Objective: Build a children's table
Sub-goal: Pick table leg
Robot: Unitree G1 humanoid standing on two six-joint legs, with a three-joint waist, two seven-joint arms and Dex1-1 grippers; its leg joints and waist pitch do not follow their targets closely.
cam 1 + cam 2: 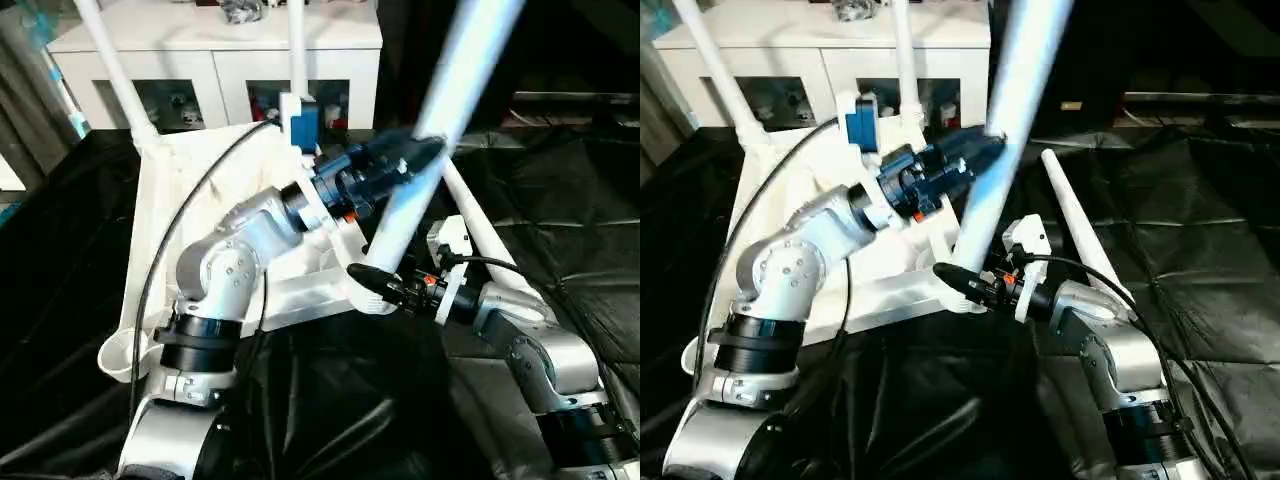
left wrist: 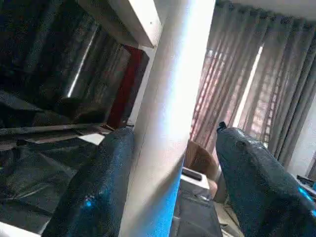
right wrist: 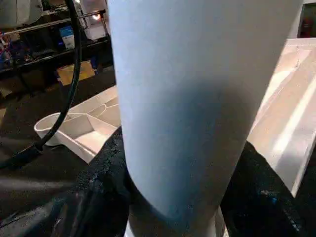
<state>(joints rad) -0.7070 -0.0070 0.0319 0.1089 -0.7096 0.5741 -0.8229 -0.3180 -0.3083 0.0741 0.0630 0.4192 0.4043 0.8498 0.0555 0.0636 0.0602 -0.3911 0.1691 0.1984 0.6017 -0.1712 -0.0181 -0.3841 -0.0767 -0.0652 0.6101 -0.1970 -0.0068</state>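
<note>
The children's table top (image 1: pixel 160 200) lies underside up on the black cloth, with two white legs (image 1: pixel 115 70) (image 1: pixel 297 50) standing in its far corners. A third leg (image 1: pixel 440 110) leans steeply, its lower end at the near right corner. My right gripper (image 1: pixel 375 283) is shut on this leg near its foot, and both fingers press it in the right wrist view (image 3: pixel 180 168). Higher up, my left gripper (image 1: pixel 420 155) stands open around the same leg (image 2: pixel 168 98): one finger (image 2: pixel 106 182) touches it and the other (image 2: pixel 252 182) stands off. Another leg (image 1: pixel 1080 215) lies loose on the cloth to the right.
A white glass-door cabinet (image 1: pixel 200 40) stands behind the work. The black cloth (image 1: pixel 60 250) is wrinkled all around the table top. A black cable (image 1: pixel 165 250) runs over my left arm across the table top.
</note>
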